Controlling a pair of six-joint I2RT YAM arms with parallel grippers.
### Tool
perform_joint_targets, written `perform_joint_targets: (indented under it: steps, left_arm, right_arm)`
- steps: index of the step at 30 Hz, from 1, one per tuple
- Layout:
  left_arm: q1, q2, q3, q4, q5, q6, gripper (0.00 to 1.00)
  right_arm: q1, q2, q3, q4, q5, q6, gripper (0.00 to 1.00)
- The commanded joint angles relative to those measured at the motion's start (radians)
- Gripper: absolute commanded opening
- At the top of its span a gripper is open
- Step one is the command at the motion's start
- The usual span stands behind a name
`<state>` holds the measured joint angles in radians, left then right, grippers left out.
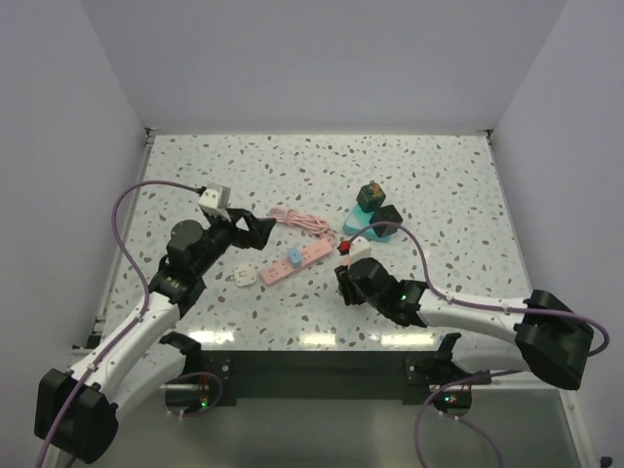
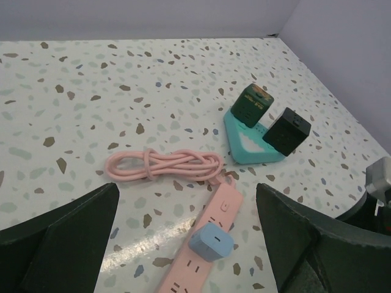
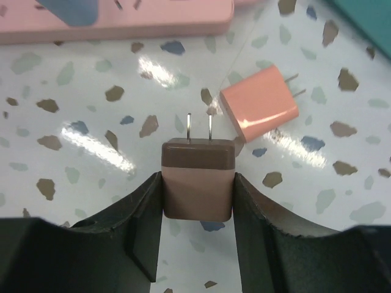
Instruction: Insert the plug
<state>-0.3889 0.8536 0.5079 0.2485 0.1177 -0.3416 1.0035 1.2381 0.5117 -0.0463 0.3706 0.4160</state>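
The off-white plug (image 1: pixel 242 276) lies on the table just left of the pink power strip (image 1: pixel 292 261), apart from both grippers. A blue block (image 2: pixel 211 241) sits in the power strip (image 2: pixel 227 204). My left gripper (image 1: pixel 249 230) hovers open over the strip's left half; in the left wrist view table, strip, pink cable and blue block show between its fingers. My right gripper (image 3: pixel 197 183) is shut on a brown-and-tan two-pronged block (image 3: pixel 197 165), prongs pointing toward the power strip (image 3: pixel 122 24). From above, that gripper (image 1: pixel 349 268) hides the block.
A pink-orange block (image 3: pixel 259 110) lies just right of the held one. The strip's coiled pink cable (image 1: pixel 300 220) lies behind it. A teal base (image 2: pixel 247 143) carries a dark green cube (image 2: pixel 255 105) and a black cube (image 2: pixel 287 130). Walls close the back and sides.
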Motion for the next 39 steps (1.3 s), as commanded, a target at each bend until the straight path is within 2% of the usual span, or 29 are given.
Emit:
perform_joint_targets:
  steps: [1,5,12,19,23,33,39]
  left_arm:
    - [-0.01,-0.031,-0.025,0.021,0.121,-0.098,0.99]
    - [-0.013,-0.077,-0.084,0.063,0.259,-0.183,0.99]
    - [-0.016,-0.096,-0.149,0.116,0.444,-0.261,0.99]
    - [-0.028,-0.025,-0.2,0.239,0.571,-0.332,0.98]
    - [-0.05,0.018,-0.212,0.314,0.606,-0.369,0.98]
    - [-0.125,0.104,-0.164,0.288,0.588,-0.353,0.97]
    - [-0.142,0.15,-0.161,0.342,0.583,-0.378,0.88]
  right_arm:
    - [0.006,-0.115,0.016,0.12,-0.039,-0.229,0.0]
    - [0.006,-0.166,0.021,0.199,-0.129,-0.394,0.0]
    - [0.015,-0.167,0.02,0.293,-0.3,-0.54,0.0]
    - [0.064,-0.124,0.079,0.289,-0.323,-0.611,0.0]
    - [0.072,-0.114,0.103,0.281,-0.334,-0.638,0.0]
    - [0.086,-0.098,0.133,0.31,-0.369,-0.687,0.0]
    - [0.101,-0.123,0.122,0.31,-0.404,-0.692,0.0]
